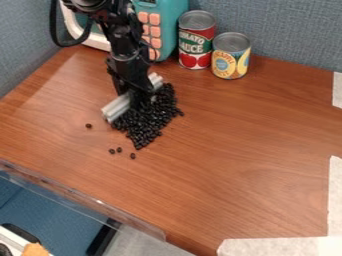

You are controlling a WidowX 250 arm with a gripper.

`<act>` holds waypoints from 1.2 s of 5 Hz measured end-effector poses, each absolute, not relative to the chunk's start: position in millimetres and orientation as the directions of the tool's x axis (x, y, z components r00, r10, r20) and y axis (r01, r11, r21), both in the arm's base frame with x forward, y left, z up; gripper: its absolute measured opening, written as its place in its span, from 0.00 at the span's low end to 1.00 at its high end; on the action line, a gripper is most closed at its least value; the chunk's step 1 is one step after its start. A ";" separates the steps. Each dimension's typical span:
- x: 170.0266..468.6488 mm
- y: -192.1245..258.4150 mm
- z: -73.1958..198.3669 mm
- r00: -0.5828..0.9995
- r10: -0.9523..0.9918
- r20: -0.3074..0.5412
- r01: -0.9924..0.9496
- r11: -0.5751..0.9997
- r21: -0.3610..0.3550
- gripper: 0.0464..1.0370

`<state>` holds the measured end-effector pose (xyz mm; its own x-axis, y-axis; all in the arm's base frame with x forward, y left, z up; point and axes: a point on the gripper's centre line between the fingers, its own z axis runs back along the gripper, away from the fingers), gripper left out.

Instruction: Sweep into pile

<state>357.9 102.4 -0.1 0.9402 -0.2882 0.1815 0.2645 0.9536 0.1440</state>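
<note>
Blue walls back my desk, with two cans beside a teal toy at the rear. I have the hand clamped on a pale bar; black beans are heaped against it, four strays lying apart, nearer my camera.

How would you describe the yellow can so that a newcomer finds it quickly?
On the wooden table, find the teal box with pink buttons. Beside it stands a red can. The yellow can is the shorter one, farther from the box.
</note>
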 end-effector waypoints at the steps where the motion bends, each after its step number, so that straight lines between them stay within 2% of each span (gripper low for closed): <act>1: 357.8 110.9 2.5 0.952 -0.250 0.180 0.226 0.964 0.143 0.34; 2: 361.4 138.3 17.6 0.961 -0.174 0.214 0.143 0.978 0.153 0.34; 4: 337.1 211.3 40.3 0.967 -0.028 0.255 -0.009 0.990 0.143 0.34; 6: 324.3 241.8 -0.7 0.988 -0.028 0.153 0.009 0.992 0.126 0.34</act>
